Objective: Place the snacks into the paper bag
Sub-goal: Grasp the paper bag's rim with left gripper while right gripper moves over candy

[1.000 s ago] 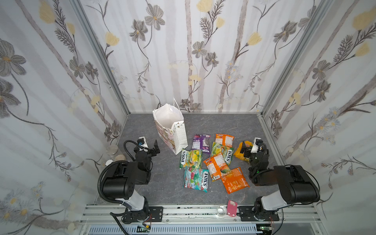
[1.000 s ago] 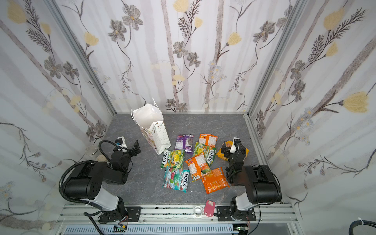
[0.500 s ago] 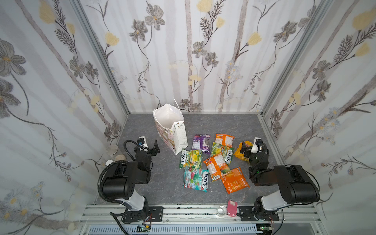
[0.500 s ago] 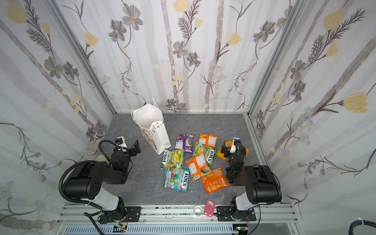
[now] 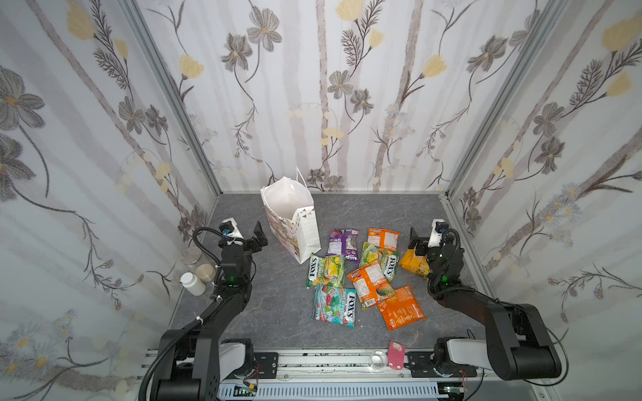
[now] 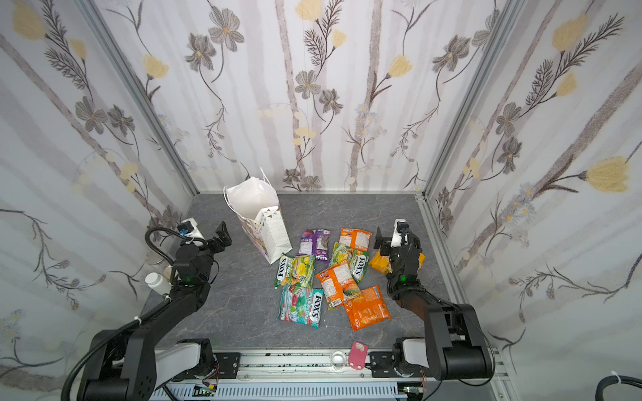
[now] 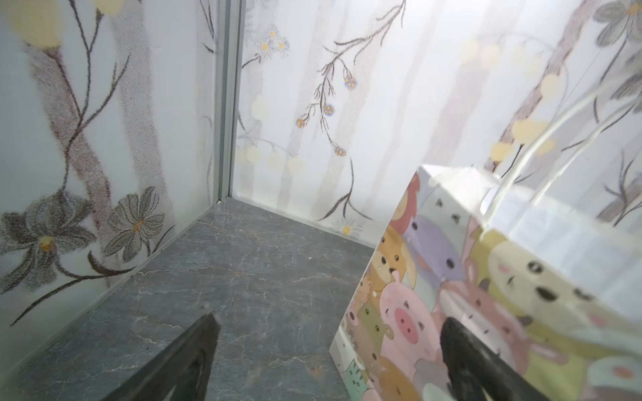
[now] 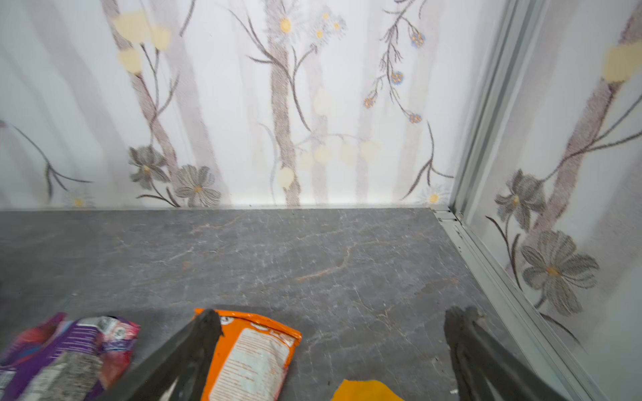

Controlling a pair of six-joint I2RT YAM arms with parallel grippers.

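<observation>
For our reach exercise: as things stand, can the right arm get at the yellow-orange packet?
Likely yes. The right gripper is open and high above the yellow-orange packet, and nothing lies on top of the packet.

Your cell has three walls (image 5: 330,104) papered white with grey and yellow flowers, joined at the corners by aluminium posts (image 5: 168,86). Your desk (image 5: 278,295) is dark grey, marble-veined and evenly lit. A metal rail (image 5: 330,361) runs along its near edge.
</observation>
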